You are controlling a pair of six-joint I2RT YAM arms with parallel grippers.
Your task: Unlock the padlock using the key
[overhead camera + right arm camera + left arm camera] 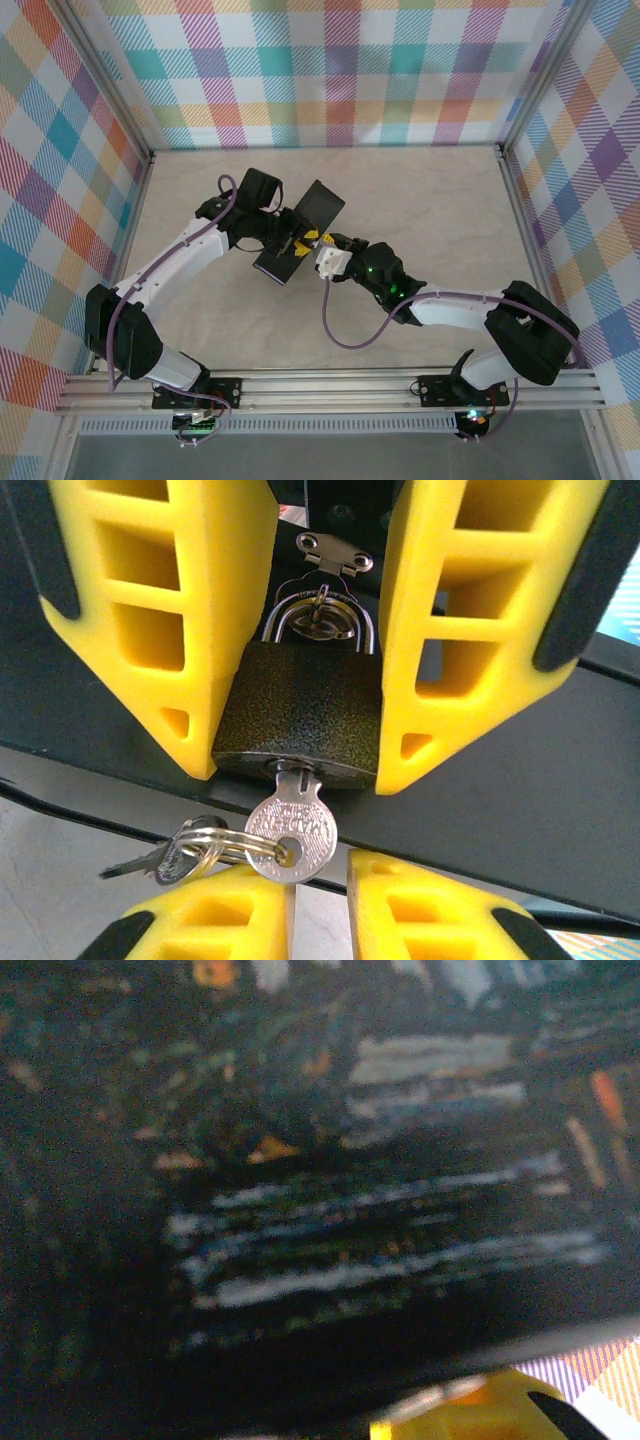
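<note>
Key in padlock, turn not yet made.
Right gripper [320,865] is nearest, fingers slightly parted and empty, just below the key [290,825]. It should pinch the flat head and twist on axis, no pulling. The key sits in the bottom of the padlock [298,710], which the left gripper [296,765] clamps by both sides, hanging from the hasp [330,552] of the box [520,800]. Blade hidden; shackle release unclear; left wrist view blurred.

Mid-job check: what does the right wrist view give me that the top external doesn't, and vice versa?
Right wrist gives the detail: the key seated in the padlock, the shackle through the hasp, the left gripper flanking the lock body. Top external gives the layout: the left arm and right arm reaching inward over the table. Shared: the black box, with the right gripper meeting the left one there.
</note>
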